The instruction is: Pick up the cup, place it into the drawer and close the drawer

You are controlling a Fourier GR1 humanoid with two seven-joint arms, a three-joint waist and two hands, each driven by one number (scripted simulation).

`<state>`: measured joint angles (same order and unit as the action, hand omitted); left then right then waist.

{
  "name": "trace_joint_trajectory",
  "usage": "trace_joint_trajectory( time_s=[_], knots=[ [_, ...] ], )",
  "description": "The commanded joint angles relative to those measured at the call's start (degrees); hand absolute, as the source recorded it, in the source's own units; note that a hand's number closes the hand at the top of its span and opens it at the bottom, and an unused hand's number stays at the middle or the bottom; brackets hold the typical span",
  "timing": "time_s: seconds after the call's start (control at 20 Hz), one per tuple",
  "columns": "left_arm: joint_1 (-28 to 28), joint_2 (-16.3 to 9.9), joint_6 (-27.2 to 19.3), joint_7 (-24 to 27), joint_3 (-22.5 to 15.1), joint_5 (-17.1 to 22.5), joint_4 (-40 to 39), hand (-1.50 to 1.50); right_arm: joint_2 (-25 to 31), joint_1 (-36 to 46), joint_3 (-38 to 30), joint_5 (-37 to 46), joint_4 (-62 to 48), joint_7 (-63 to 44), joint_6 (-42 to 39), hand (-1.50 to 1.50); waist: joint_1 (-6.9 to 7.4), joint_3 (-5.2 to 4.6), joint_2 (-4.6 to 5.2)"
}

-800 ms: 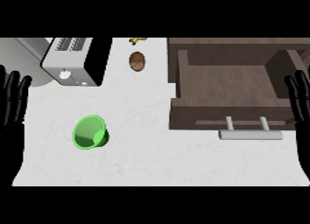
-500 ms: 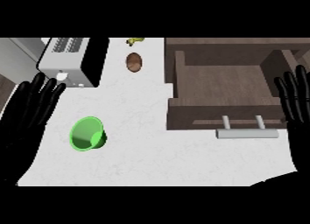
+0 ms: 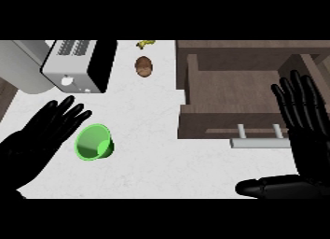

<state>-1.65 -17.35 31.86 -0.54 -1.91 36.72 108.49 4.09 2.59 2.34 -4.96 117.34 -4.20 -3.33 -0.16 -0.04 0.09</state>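
Counter: white top, toaster beyond left hand.
Left hand: fingers straight, spread, holding nothing.
Cup: green, tipped on its side, just beside left fingertips.
Right hand: flat, fingers apart, over drawer handle.
Drawer: pulled out.

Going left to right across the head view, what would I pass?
Left hand → green cup → brown potato-like item → open drawer → right hand.
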Motion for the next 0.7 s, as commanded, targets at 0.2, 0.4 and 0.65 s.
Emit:
trace_joint_trajectory(
  time_s=[0.2, 0.4, 0.65],
  knots=[
    [-3.3, 1.3, 4.2, -3.2, 2.4, 2.8, -4.8, -1.50, 0.5, -1.9, -2.2, -1.3, -1.2, 2.4, -2.5, -1.50, 0.07, 0.04, -0.10],
    [-0.7, 0.0, 2.1, -7.5, 4.2, 6.8, 0.7, -1.50, 0.1, 5.4, -3.1, -2.0, 0.4, -6.4, 1.1, -1.50, 0.33, 0.03, -0.14],
    [-4.6, 3.3, 5.5, -4.6, 4.1, 0.4, -7.7, -1.50, -0.3, -0.6, -2.1, -0.5, -0.2, 1.1, -1.8, -1.50, 0.09, 0.03, -0.10]
  ],
)
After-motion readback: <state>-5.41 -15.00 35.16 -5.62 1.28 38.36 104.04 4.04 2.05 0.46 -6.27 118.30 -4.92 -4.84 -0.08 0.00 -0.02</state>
